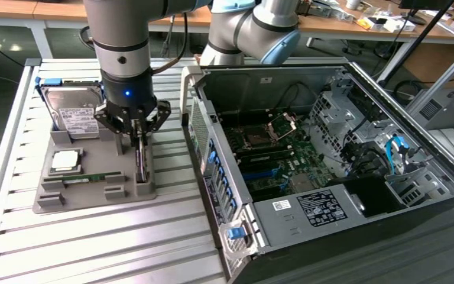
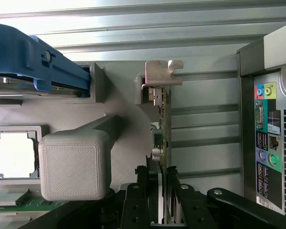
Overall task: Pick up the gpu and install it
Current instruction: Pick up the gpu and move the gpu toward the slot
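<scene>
The gpu is a thin dark card standing on its edge in a slot of the grey holder on the slatted table. My gripper points straight down over it, with its fingers on either side of the card's upper edge. In the wrist view the gpu is edge-on, its silver bracket at the far end. The black fingers press against both faces of the card, so the gripper is shut on it. The card still sits in the holder.
The holder also carries a hard drive in a blue frame, a processor and a green memory stick. The open computer case lies at the exterior view's right, close beside the holder, motherboard exposed. Its rear ports are near.
</scene>
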